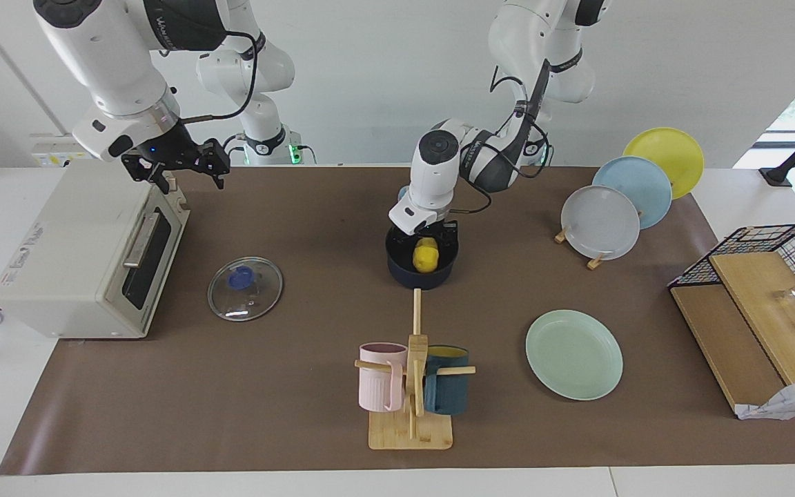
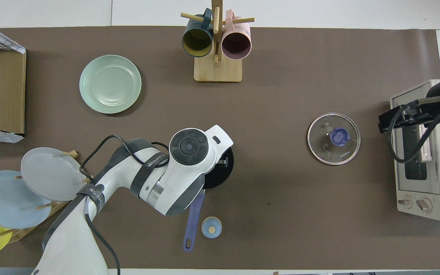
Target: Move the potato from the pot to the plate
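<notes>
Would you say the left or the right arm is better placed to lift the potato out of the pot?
Left. The left gripper is already down in the pot at the potato; the right gripper waits over the toaster oven.

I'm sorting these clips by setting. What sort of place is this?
Probably a robotics lab staged as a kitchen counter: a toaster oven, a rack of plates and a mug tree stand on a brown mat, while the left gripper reaches into the pot at the potato.

We see a lab tabletop staged as a kitchen: toaster oven (image 1: 87,259), mug rack (image 1: 413,386), plate rack (image 1: 594,238) around the left gripper (image 1: 432,241).
</notes>
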You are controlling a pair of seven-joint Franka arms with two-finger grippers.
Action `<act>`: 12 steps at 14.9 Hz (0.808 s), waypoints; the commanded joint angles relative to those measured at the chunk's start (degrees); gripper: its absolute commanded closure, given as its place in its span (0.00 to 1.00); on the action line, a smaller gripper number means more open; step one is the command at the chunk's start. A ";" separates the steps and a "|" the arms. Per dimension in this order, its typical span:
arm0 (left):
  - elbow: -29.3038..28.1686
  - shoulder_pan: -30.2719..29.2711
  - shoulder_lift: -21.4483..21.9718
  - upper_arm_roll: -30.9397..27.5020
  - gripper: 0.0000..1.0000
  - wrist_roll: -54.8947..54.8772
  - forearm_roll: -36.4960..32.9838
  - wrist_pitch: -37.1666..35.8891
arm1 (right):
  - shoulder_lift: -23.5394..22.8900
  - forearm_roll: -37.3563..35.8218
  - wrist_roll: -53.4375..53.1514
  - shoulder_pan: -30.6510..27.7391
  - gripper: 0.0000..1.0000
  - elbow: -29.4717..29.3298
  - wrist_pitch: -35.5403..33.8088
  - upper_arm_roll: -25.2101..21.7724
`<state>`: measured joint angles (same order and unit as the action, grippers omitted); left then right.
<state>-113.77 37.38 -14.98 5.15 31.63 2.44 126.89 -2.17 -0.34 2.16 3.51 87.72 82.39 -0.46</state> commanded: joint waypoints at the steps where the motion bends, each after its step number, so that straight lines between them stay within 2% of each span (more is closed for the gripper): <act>1: -0.66 1.47 0.04 -1.02 0.13 0.72 0.28 1.35 | 1.37 0.16 -1.46 -1.05 0.00 0.96 -0.65 0.99; 4: -0.57 1.38 0.04 -1.02 0.85 0.63 0.28 1.08 | 3.04 0.08 -1.55 -1.66 0.00 3.42 -0.03 0.99; 5: -0.49 1.29 0.04 -1.02 1.00 0.46 0.20 1.00 | 2.87 0.08 -1.46 -2.19 0.00 3.25 0.31 1.07; 10: 0.04 0.68 0.91 -1.19 1.00 0.10 0.20 -0.06 | 2.60 -0.01 -1.37 -4.39 0.00 3.16 0.76 2.22; 12: 3.97 -0.20 3.10 -1.46 1.00 -0.07 0.20 -6.00 | 2.52 -0.01 -1.37 -4.39 0.00 2.98 0.41 2.22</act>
<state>-112.67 37.55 -14.75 4.46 31.64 2.44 126.24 -0.84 -0.34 1.52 0.34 89.14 82.23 0.47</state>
